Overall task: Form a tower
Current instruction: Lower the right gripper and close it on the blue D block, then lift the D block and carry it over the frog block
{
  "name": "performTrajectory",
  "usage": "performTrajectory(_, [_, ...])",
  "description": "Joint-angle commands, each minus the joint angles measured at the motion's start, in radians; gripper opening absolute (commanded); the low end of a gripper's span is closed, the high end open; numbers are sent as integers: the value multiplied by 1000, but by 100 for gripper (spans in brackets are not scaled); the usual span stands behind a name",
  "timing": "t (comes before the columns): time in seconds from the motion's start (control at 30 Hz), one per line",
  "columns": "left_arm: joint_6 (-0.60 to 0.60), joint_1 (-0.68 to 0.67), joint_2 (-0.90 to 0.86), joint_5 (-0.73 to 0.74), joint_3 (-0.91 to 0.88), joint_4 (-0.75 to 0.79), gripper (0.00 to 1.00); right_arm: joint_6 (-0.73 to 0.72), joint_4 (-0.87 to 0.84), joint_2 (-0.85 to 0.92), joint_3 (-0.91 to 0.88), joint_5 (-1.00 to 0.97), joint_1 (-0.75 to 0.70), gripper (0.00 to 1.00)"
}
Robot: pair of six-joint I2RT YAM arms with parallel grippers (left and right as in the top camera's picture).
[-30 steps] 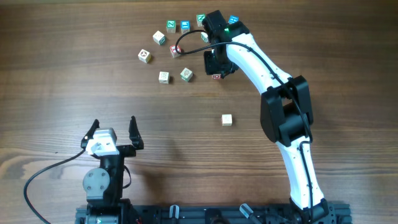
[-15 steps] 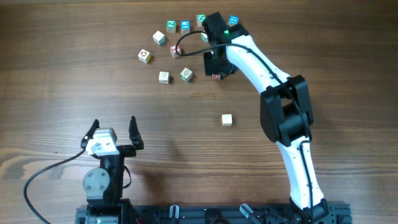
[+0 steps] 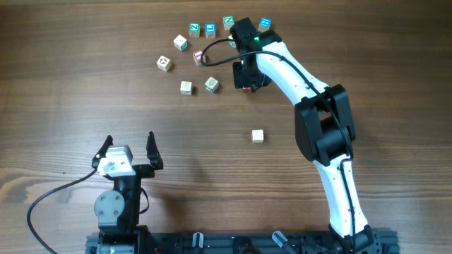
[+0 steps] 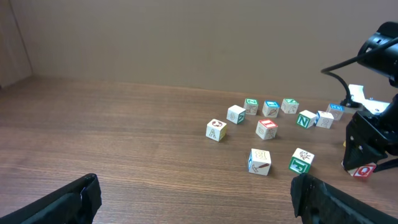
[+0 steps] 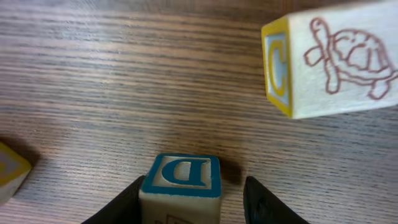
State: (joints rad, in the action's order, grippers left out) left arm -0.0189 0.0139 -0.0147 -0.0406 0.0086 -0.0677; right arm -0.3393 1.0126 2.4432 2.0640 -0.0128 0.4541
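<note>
Surface: brown wood-grain table (image 3: 70, 85); a plain tan wall rises behind it in the left wrist view
Tower: pale white top (image 3: 258, 135) standing alone near the middle of the table; well apart from every other cube; the overhead view shows only that top, so how many cubes are under it cannot be told
Loose cubes: scattered group (image 3: 181, 44) at the far side of the table; green, blue and red printed faces among them; none stacked
Right gripper: (image 3: 246, 83) reaching into the near right edge of that group; its white arm stretches across the right half of the table
D cube: (image 5: 180, 173) blue-framed letter on a side face, between the right fingers; one finger lies against it, a strip of table shows beside the other; whether it is pinched I cannot tell
Turtle cube: (image 5: 336, 62) red turtle outline on one face, yellow C on the next; beside the D cube, not touching it
Left gripper: (image 3: 128, 147) at the near left of the table; fingers spread wide, nothing between them; far from all cubes
</note>
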Motion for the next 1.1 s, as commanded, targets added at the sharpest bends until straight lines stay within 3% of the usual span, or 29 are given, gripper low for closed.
performTrajectory(0.0, [19, 6, 5, -13, -3, 0, 100, -2, 0, 18, 34, -24, -3, 49])
performTrajectory(0.17, [19, 6, 5, -13, -3, 0, 100, -2, 20, 18, 47, -24, -3, 48])
performTrajectory(0.23, [19, 6, 5, -13, -3, 0, 100, -2, 22, 18, 47, -24, -3, 40])
performTrajectory(0.53, [19, 6, 5, -13, -3, 0, 100, -2, 18, 5, 51, -24, -3, 40])
performTrajectory(0.67, [19, 6, 5, -13, -3, 0, 100, -2, 21, -6, 51, -25, -3, 28])
performTrajectory(0.83, [19, 6, 5, -13, -3, 0, 100, -1, 56, -124, 51, -25, -4, 26])
performTrajectory(1.07, [19, 6, 5, -13, -3, 0, 100, -5, 266, -353, 51, -24, -4, 23])
